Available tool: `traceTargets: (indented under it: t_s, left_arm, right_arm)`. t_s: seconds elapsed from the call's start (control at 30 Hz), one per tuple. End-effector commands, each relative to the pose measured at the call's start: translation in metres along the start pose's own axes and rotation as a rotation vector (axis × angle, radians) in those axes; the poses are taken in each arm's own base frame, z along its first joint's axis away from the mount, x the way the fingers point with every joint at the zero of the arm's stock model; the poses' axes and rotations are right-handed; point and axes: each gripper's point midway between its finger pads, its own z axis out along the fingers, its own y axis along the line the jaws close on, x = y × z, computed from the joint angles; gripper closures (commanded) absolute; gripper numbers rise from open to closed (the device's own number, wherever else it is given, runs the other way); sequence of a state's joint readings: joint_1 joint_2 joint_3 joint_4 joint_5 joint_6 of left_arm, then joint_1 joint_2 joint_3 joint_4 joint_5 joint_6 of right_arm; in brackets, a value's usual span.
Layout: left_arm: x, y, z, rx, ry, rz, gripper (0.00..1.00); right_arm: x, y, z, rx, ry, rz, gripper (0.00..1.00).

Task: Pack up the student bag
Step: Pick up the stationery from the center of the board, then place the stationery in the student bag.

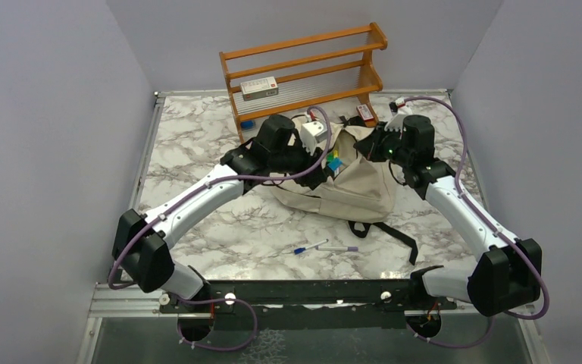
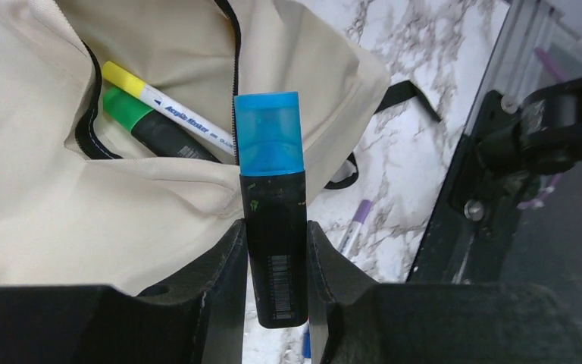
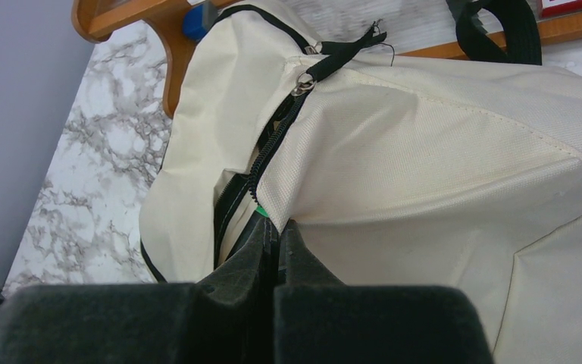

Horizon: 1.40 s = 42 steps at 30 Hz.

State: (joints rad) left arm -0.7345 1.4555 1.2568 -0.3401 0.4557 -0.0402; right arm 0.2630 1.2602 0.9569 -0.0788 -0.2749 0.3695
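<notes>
Holding, left pincer (image 2: 274, 236): clamps a blue-capped highlighter (image 2: 270, 189), pointed at the bag's mouth.
Student bag (image 1: 356, 186): on the table (image 1: 197, 152) before the wooden rack (image 1: 311, 89); green highlighter (image 2: 140, 121) and yellow-capped marker (image 2: 174, 110) inside.
Right pincer (image 3: 275, 231): pressed together on fabric beside the zipper, apparently propping the mouth.
Next: lower past the zipper edge, then let go.
Room: gap looks narrow; loose pens (image 1: 339, 249) lie well clear.

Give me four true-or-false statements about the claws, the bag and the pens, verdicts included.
1. The left claw grips a blue-capped highlighter. True.
2. The student bag is zipped shut. False: it gapes open, with a green highlighter and a yellow-capped marker inside.
3. The right claw hangs open, clear of the bag. False: it pinches the bag's fabric beside the zipper.
4. Two pens lie on the table near the bag. True.
</notes>
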Motion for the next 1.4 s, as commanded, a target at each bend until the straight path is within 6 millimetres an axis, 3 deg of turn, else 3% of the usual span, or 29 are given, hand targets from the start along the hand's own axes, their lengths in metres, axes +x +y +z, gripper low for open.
traceTargets:
  t_s: [0.0, 0.43, 0.57, 1.13, 1.37]
  left_arm:
    - [-0.012, 0.003, -0.003, 0.007, 0.017, -0.178, 1.00]
    - [-0.010, 0.044, 0.028, -0.084, 0.081, -0.256, 1.00]
    - [-0.017, 0.044, 0.040, -0.061, 0.080, -0.315, 1.00]
    - [-0.046, 0.076, 0.086, -0.133, 0.036, -0.471, 1.00]
    - [-0.058, 0.073, 0.107, -0.062, 0.026, -0.488, 1.00]
  right_arm:
    - [-0.013, 0.008, -0.010, -0.013, -0.051, -0.011, 0.99]
    - [-0.007, 0.014, -0.007, -0.059, -0.049, 0.007, 0.99]
    - [-0.012, 0.020, -0.009, -0.084, -0.050, -0.001, 0.99]
    - [-0.022, 0.035, -0.021, -0.141, -0.082, -0.009, 0.99]
    - [-0.026, 0.038, -0.019, -0.159, -0.091, -0.008, 0.99]
